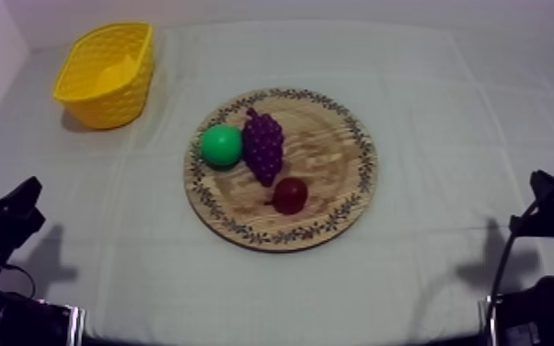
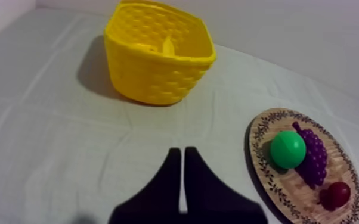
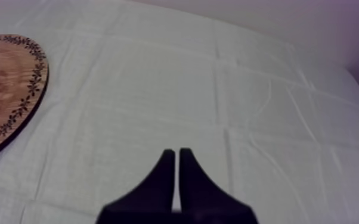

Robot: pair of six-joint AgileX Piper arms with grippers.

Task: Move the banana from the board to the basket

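Banana [image 2: 165, 45] lies inside yellow basket [image 2: 158, 83] (grapes [image 1: 263, 145] on board [image 1: 336, 161]).

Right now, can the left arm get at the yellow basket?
Probably yes: the left pincer, shut, points toward the yellow basket, and only bare cloth lies between them.

Plain black, the left claw [image 2: 183, 151] and right claw [image 3: 176, 152] taper to points.

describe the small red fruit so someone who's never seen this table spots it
Find the round wooden board mid-table. Of the three fruits on it, the small red fruit lies nearest the front rim, by the lower tip of the grapes. It is dark red and smooth; the grapes are purple and bumpy, and the green fruit is larger.
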